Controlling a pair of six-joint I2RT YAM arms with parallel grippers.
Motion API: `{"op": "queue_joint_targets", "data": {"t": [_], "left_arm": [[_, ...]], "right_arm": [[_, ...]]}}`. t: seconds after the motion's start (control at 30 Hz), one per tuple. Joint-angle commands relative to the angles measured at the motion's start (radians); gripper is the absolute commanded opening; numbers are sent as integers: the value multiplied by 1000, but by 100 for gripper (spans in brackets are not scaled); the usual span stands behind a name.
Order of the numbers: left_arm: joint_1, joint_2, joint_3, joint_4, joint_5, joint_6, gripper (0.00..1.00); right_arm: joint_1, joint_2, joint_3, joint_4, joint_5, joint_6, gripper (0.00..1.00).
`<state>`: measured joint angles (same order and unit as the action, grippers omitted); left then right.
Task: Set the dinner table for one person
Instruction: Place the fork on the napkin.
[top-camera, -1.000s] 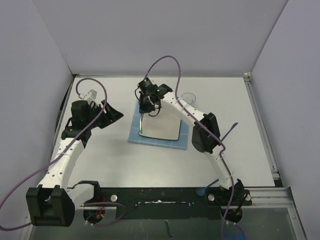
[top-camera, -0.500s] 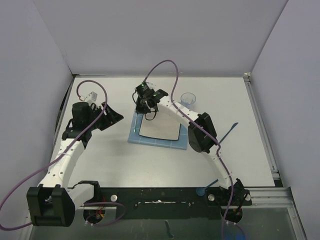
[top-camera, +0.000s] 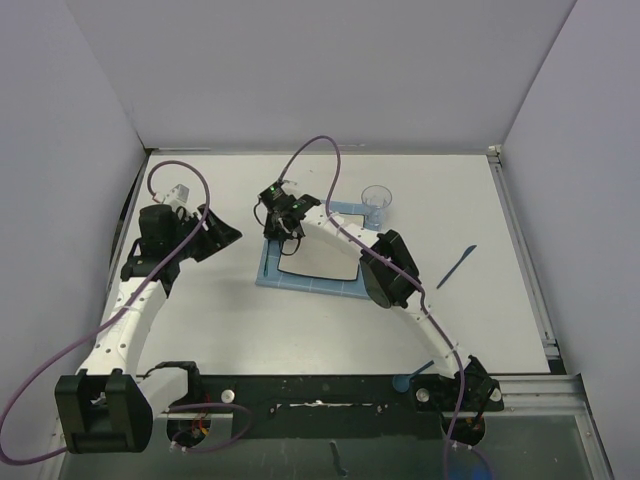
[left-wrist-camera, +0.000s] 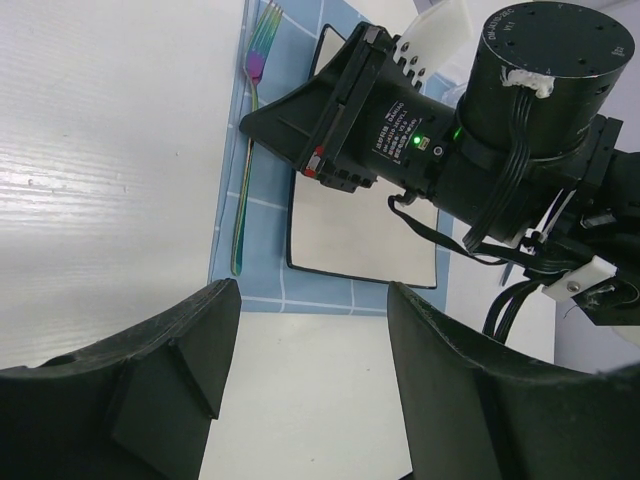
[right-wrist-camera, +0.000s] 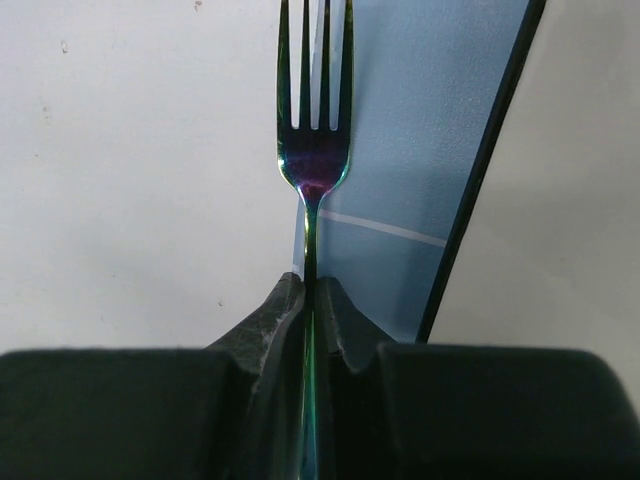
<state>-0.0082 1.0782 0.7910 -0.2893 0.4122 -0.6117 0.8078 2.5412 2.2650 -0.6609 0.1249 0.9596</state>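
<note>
While plain pale walls close off the left, far and right sides, your matte white bench spreads under both arms. A blue grid placemat lies near its middle, with a square white dark-rimmed plate on it. A clear cup stands upright at the mat's far right corner. A slim blue utensil lies well apart on the right.

Your right gripper has its fingers closed on the handle of an iridescent fork. The fork runs along the mat's left strip beside the plate, tines pointing far. Your left gripper hovers left of the mat with its fingers partly open, holding nothing.
</note>
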Motion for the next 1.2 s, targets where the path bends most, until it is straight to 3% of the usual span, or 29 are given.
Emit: {"op": "queue_joint_targets", "data": {"t": [0.0, 0.7, 0.8, 0.87, 1.17], "left_arm": [[11, -8, -1, 31, 15, 24, 59], [13, 5, -3, 32, 32, 28, 59], [13, 10, 1, 35, 34, 28, 59], [14, 15, 3, 37, 36, 28, 59], [13, 26, -3, 45, 36, 28, 59]], "right_arm": [[-1, -45, 34, 50, 50, 18, 0], [-21, -116, -76, 58, 94, 29, 0], [-24, -122, -95, 74, 94, 32, 45], [-27, -122, -102, 91, 83, 25, 60], [-36, -136, -94, 116, 53, 2, 63]]}}
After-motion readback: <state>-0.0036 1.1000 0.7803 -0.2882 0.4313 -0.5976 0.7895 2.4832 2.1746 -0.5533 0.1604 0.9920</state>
